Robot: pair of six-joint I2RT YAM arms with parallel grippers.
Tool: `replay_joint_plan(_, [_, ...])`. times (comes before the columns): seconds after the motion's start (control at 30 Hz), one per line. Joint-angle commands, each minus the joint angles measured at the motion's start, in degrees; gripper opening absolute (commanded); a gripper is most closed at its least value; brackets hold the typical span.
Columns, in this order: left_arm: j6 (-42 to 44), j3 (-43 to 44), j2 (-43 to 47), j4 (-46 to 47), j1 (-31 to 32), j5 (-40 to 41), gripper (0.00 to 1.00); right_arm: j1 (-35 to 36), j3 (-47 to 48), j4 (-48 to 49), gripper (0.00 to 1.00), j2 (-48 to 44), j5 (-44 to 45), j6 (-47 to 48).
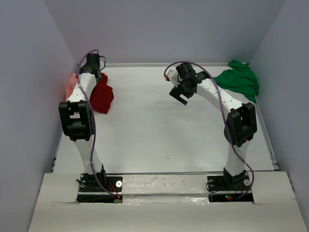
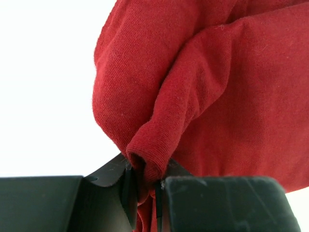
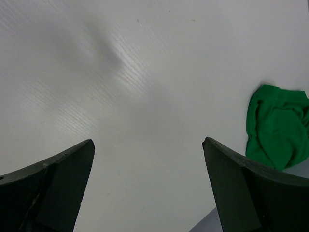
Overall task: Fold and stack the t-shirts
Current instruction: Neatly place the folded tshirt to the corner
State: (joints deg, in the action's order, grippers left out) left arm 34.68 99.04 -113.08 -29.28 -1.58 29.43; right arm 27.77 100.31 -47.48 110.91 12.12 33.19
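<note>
Item in hand: dark red t-shirt (image 2: 217, 96) at the table's (image 1: 159, 125) far left, one fold pinched in my left gripper (image 2: 145, 191) - to draw it out for folding, I judge - while my right gripper (image 3: 147, 188) hangs spread and empty, green t-shirt (image 3: 277, 125) bunched beyond it.

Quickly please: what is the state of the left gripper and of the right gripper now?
Left gripper: closed on a fold of the dark red t-shirt.
Right gripper: open, holding nothing.
</note>
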Motion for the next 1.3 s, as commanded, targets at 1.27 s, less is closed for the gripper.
replay_joint_plan(1.27, [8.2,17.2,-5.8,-2.0,8.5,10.4,0.0,-1.4,-1.0,1.8,1.0,-1.7,0.7,0.3])
